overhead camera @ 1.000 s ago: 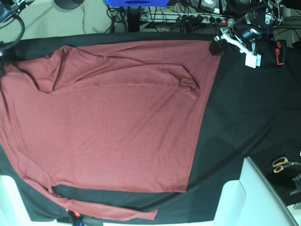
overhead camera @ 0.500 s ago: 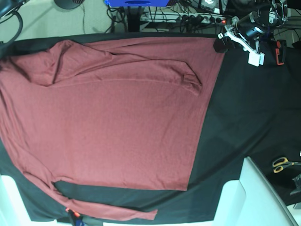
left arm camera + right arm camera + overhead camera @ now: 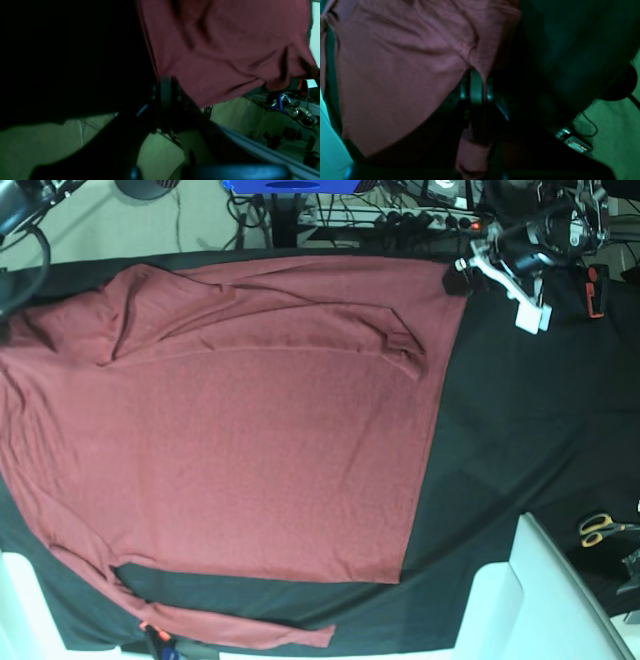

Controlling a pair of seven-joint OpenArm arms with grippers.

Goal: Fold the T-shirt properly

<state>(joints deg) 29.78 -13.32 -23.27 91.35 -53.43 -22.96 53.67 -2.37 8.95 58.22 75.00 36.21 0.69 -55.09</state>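
Spreading only: T-shirt (image 3: 230, 440) flat, unfolded; left gripper (image 3: 462, 277) and right gripper (image 3: 476, 75) each pinch its far corners.

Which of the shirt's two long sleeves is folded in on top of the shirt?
The far sleeve is, the one by the power strip: it lies slanted across the shirt, cuff on red. The near sleeve stretches over the black cloth instead.

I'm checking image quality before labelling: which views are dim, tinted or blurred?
Base view: evenly lit and sharp, the T-shirt plainly red. Left wrist view: very dark, soft, greenish background. Right wrist view: dim, blurred, with a teal cast.
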